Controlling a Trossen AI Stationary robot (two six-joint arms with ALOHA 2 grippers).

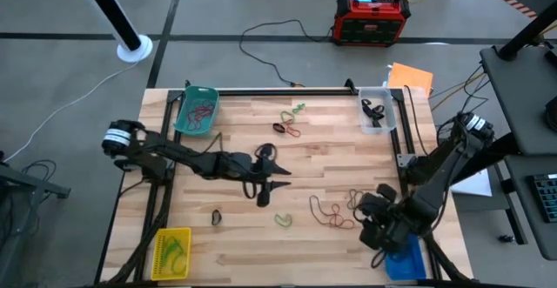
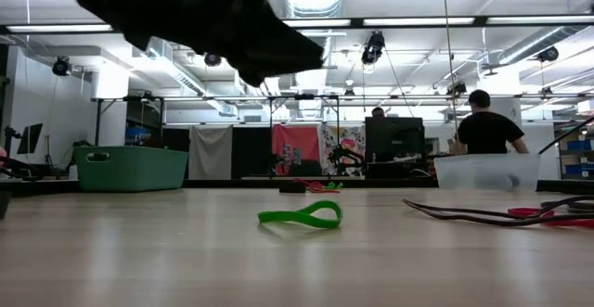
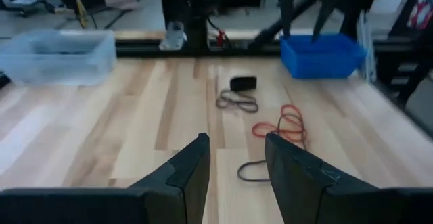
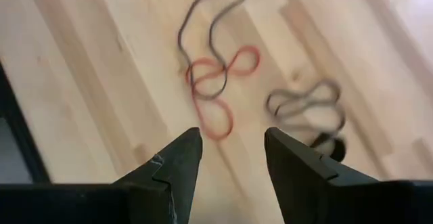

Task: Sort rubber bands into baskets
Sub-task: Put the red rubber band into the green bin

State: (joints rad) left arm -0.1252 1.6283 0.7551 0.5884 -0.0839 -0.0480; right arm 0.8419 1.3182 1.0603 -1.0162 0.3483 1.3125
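Four baskets mark the corners of the wooden table (image 1: 235,175): teal basket (image 1: 197,110) at the far left, yellow basket (image 1: 172,253) at the near left, clear basket (image 1: 376,111) at the far right, blue basket (image 1: 407,262) at the near right, partly under the right arm. Teal, yellow and clear already hold bands. Loose rubber bands lie across the middle: a black band (image 1: 216,217) towards the left, a green band (image 1: 285,220) at centre, a mixed clump (image 1: 290,123) near the far edge, and a tangle of red and dark bands (image 1: 335,211) right of centre. The left gripper (image 1: 271,182) hovers mid-table, jaws open and empty, with bare wood all round it. The right gripper (image 4: 230,156), jaws likewise apart and empty, looks down on the red loops (image 4: 220,75) from just beside them. These bands look featherlight, limp and flat on the wood, so a pinch across a single strand where it lifts or crosses another seems the surest hold; overlapping loops may drag neighbours along. Open table lies between tangle and baskets, though the black frame rails along the edges and the blue basket's wall crowd the right arm
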